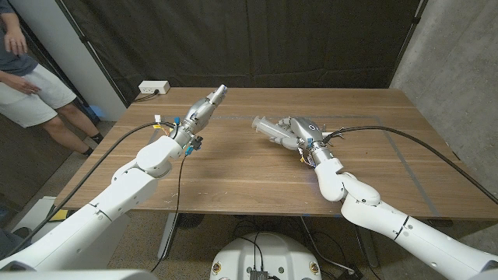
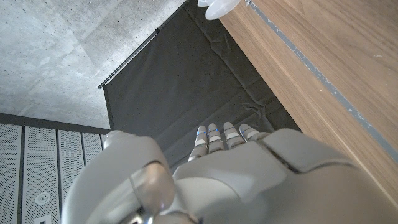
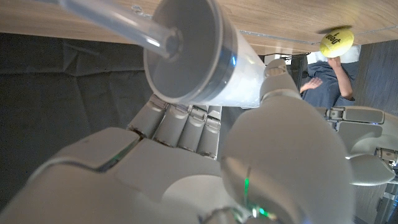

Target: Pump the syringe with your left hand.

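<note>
The right hand (image 1: 305,132) grips the barrel of the syringe (image 1: 268,128), fingers wrapped round it, holding it above the table (image 1: 257,179) with the far end pointing toward the left hand (image 1: 204,109). The left hand, well apart from the syringe, holds nothing, its fingers (image 2: 217,138) straight and pressed together, raised off the table. Judged from this, the syringe is presented but pumping has not begun: the left hand must first reach the plunger.

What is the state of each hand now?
Left hand: open, fingers straight, holds nothing.
Right hand: grips the clear plastic syringe.
</note>
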`<action>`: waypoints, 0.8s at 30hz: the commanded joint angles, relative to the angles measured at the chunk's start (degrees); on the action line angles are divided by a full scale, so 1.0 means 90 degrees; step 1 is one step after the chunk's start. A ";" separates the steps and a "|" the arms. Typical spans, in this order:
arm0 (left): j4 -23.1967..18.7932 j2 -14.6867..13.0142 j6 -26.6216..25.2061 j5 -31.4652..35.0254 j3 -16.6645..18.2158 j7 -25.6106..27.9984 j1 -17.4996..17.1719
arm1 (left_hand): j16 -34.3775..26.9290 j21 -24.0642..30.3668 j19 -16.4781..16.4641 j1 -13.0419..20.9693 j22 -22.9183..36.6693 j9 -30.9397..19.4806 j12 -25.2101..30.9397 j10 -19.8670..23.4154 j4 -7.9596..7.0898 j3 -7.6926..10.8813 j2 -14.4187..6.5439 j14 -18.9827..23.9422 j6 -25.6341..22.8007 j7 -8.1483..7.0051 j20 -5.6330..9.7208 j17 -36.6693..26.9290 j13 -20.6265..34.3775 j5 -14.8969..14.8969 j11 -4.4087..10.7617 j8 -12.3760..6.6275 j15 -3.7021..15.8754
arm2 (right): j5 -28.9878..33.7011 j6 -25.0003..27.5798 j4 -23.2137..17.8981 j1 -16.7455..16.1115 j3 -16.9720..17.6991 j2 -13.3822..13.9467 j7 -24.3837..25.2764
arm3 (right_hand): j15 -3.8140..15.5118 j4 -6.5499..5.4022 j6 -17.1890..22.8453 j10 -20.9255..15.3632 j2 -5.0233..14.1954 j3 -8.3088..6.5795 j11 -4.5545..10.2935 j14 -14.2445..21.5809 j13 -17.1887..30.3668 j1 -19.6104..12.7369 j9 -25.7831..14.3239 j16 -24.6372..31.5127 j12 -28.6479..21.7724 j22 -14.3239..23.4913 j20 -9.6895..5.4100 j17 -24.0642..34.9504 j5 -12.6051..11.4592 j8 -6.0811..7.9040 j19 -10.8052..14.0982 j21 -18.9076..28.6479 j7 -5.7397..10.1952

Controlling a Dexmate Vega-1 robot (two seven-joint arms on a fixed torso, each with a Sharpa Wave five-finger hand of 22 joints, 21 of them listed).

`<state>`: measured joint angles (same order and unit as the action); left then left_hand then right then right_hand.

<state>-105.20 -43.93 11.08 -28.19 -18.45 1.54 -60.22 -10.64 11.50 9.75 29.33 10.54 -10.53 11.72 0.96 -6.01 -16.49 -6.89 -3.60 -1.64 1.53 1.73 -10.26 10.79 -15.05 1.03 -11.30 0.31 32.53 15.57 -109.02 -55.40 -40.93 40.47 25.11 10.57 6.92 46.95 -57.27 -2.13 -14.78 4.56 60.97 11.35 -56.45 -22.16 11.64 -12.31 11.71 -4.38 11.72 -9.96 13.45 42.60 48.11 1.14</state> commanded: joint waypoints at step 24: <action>0.0209 0.0167 -0.0232 -0.0032 -0.0184 -0.0078 0.0211 | -0.0006 0.0008 0.0258 0.0051 0.0009 -0.0035 -0.0015 -0.0048 0.0013 -0.0062 -0.0026 -0.0044 0.0062 0.0025 -0.0027 -0.0021 0.0015 0.0021 0.0015 0.0003 -0.0017 | -0.0336 0.0098 0.0585 0.0292 -0.0222 0.0024 -0.0263 | 0.0293 -0.0082 0.1105 -0.0469 0.1236 -0.0083 0.0529 -0.0177 0.0031 -0.1110 0.0016 -0.0002 -0.0013 -0.0032 -0.0877 0.0028 -0.0013 -0.0017 -0.0161 0.0072 0.1042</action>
<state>-103.27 -42.86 9.83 -28.71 -19.82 0.06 -58.40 -10.64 11.50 9.75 29.33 10.54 -10.52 11.72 0.97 -5.84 -16.66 -6.89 -3.60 -1.42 1.75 1.73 -10.26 10.79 -15.05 1.03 -11.30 0.31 30.31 17.06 -104.94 -53.74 -42.57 40.43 23.54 9.93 6.91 46.96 -57.25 -1.75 -14.80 4.57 59.77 11.29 -56.08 -21.90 11.64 -12.09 11.45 -4.18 11.87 -9.74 12.82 41.57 48.38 1.15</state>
